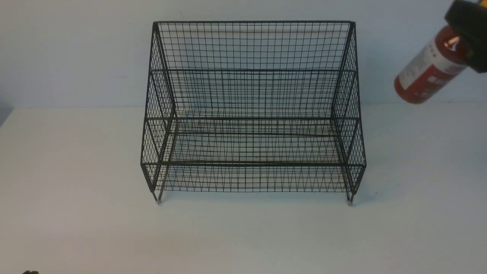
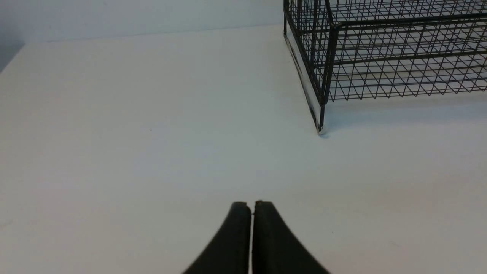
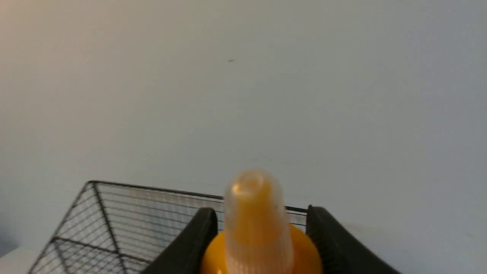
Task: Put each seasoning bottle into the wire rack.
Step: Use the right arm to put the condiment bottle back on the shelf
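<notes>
- The right gripper (image 3: 259, 224) clamps the seasoning bottle (image 1: 428, 72), which is tilted in the air, right of the wire rack (image 1: 251, 114).
- Red-white label; writing too blurred to read.
- The left gripper (image 2: 252, 207) is closed, empty.

Front view faces the wire rack (image 1: 251, 163) squarely; both wrist views glimpse it.

You're looking at one wire rack (image 1: 253, 110) mid-frame and one seasoning bottle (image 1: 426, 74), upper right. Two grippers too: left gripper (image 2: 251, 205), right gripper (image 3: 261, 213).
</notes>
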